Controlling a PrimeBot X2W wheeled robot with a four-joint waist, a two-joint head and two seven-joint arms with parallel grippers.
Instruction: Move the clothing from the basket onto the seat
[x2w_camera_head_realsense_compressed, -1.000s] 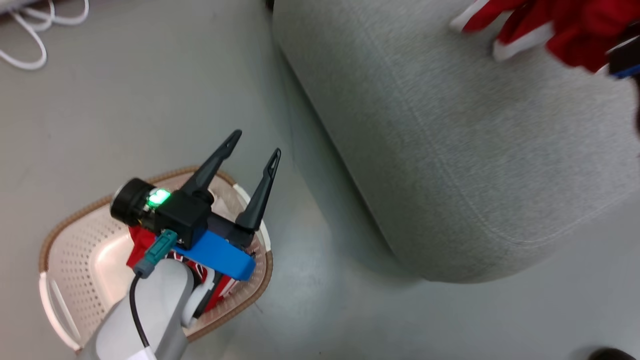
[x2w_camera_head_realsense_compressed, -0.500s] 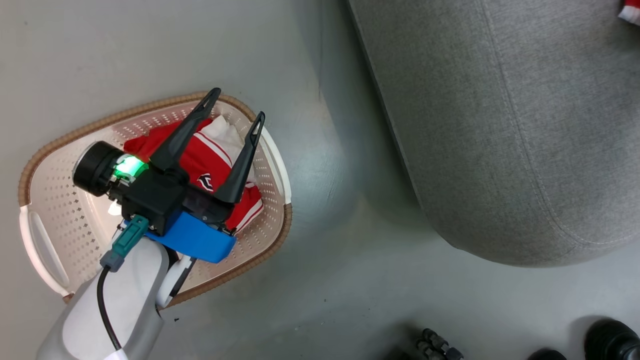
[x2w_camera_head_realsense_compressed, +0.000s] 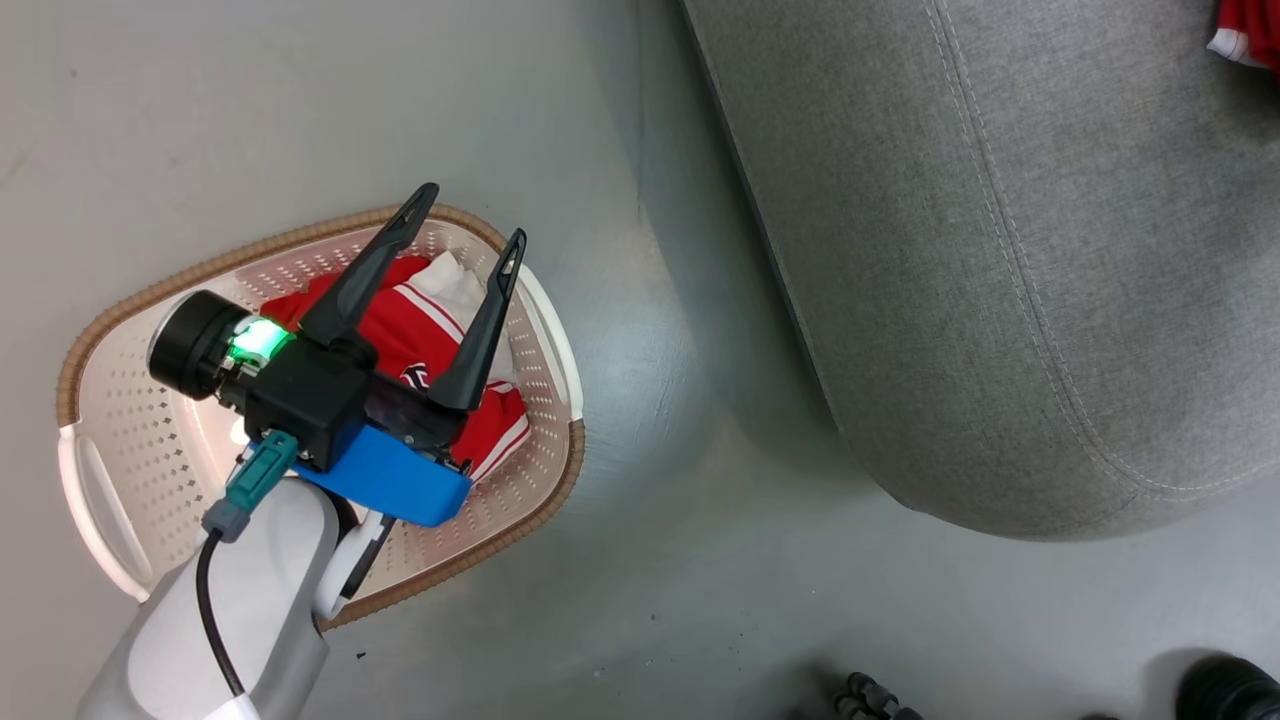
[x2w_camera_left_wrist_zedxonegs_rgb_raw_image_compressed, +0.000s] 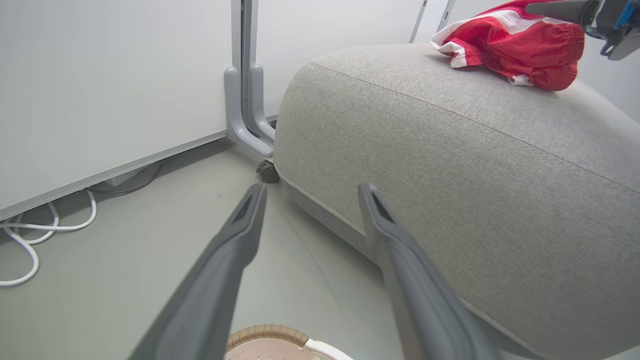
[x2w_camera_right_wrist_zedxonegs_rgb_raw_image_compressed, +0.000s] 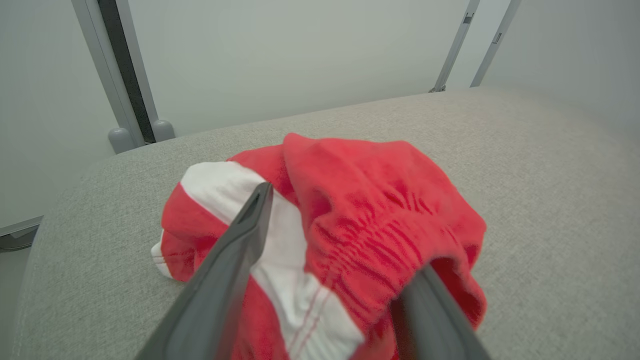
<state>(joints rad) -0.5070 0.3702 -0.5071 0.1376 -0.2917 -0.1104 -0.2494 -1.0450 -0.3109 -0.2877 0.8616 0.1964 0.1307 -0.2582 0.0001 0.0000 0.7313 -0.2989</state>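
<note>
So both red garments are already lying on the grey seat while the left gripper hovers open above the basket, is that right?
Not quite: only one red garment lies on the seat. The other garment is in the basket, as the head view shows, beneath the open left gripper.
</note>
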